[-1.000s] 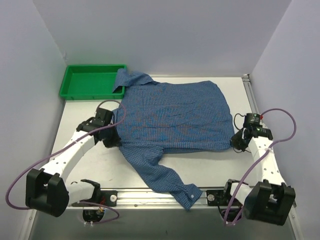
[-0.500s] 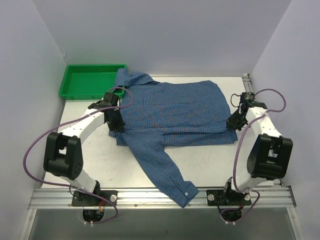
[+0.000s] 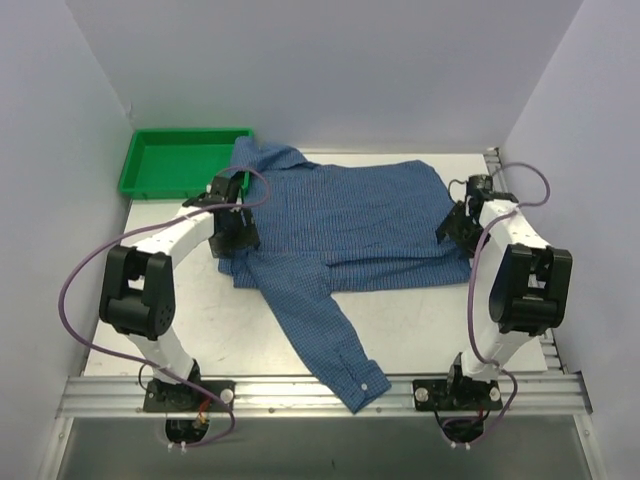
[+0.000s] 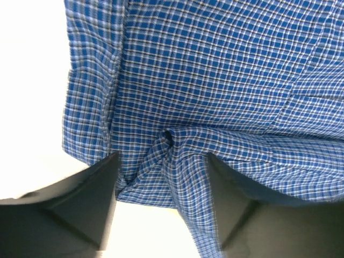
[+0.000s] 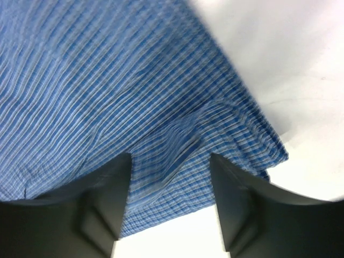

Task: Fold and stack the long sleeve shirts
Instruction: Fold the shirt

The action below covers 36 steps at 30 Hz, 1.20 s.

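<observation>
One long sleeve shirt (image 3: 345, 225), blue fine-checked, lies across the middle of the table with its near edge folded back over the body. Its collar (image 3: 262, 158) points left toward the tray, and one sleeve (image 3: 320, 335) trails to the front rail. My left gripper (image 3: 238, 236) hovers over the shirt's left edge and is open; a puckered ridge of shirt (image 4: 167, 144) lies loose between the jaws of the left gripper (image 4: 164, 207). My right gripper (image 3: 455, 224) is over the shirt's right edge, open, above the folded shirt hem (image 5: 215, 134), as the right gripper (image 5: 169, 207) shows.
A green plastic tray (image 3: 150, 185) stands at the back left, and the other sleeve overlaps its right rim. Metal rails run along the table's front edge (image 3: 300, 392) and right edge (image 3: 500, 190). White walls close in the left, back and right.
Both arms swung from the shirt's near edge toward the back, laying that edge over the body. Both grippers opened and let go of the cloth. The sleeve slid back a little.
</observation>
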Tool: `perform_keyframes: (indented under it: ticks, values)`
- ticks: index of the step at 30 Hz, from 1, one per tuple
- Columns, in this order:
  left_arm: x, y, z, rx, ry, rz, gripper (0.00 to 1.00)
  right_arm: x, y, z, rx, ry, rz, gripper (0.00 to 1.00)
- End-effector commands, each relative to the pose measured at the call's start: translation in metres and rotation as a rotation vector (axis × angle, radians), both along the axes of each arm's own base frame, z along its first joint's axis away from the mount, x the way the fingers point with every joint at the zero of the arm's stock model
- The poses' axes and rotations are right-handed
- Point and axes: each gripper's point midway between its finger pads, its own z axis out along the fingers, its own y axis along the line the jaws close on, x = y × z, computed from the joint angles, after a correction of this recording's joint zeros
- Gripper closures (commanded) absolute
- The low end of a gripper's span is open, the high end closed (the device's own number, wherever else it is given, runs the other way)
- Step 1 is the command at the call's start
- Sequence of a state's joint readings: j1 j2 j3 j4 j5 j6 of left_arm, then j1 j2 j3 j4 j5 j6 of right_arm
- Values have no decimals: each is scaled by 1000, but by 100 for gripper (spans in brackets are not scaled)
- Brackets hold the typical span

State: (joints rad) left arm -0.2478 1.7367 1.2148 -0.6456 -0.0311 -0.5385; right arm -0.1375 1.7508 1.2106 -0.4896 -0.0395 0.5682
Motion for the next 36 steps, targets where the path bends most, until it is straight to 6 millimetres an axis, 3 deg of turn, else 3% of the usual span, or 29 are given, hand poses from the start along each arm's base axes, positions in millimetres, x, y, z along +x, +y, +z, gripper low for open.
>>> perform_keyframes:
  ticks: [1, 2, 4, 5, 6, 7, 8, 9, 11, 12, 13, 16, 19, 24, 33, 35, 36]
  values:
    - [23, 6, 54, 13, -180, -1, 17, 8, 17, 58, -124, -137, 188, 38]
    - [21, 8, 61, 17, -201, 1, 12, 3, 38, 62, -140, -146, 272, 30]
    - [17, 14, 84, 27, -267, 7, 3, -8, 59, 81, -188, -197, 405, 27]
    - [10, 17, 85, 36, -272, 7, 3, -18, 70, 78, -197, -192, 466, 26]
    - [4, 21, 99, 38, -311, 13, 2, -28, 100, 79, -193, -208, 576, 25]
    - [-1, 25, 102, 50, -323, 10, 3, -38, 113, 87, -194, -241, 635, 25]
    - [-11, 31, 95, 74, -311, 16, 3, -53, 129, 79, -194, -227, 732, 26]
    - [-18, 36, 104, 80, -344, 24, 3, -71, 161, 79, -176, -240, 865, 26]
    - [-34, 47, 92, 121, -330, 40, 2, -95, 190, 75, -183, -248, 1011, 30]
    - [-41, 51, 97, 125, -355, 50, 3, -109, 202, 68, -177, -236, 1076, 31]
    - [-46, 55, 94, 139, -357, 53, 3, -134, 228, 64, -155, -232, 1196, 33]
    - [-61, 67, 83, 185, -353, 64, 3, -179, 261, 50, -127, -199, 1378, 40]
    - [-67, 74, 74, 213, -359, 66, 3, -219, 285, 35, -129, -162, 1519, 43]
    - [-67, 83, 71, 229, -353, 92, 3, -258, 309, 6, -150, -69, 1664, 44]
    - [-72, 95, 66, 252, -322, 137, 3, -268, 318, -35, -208, 74, 1721, 44]
    - [-71, 95, 65, 249, -320, 136, 3, -268, 318, -39, -215, 83, 1729, 55]
    - [-71, 95, 64, 249, -319, 136, 3, -268, 317, -40, -221, 86, 1731, 68]
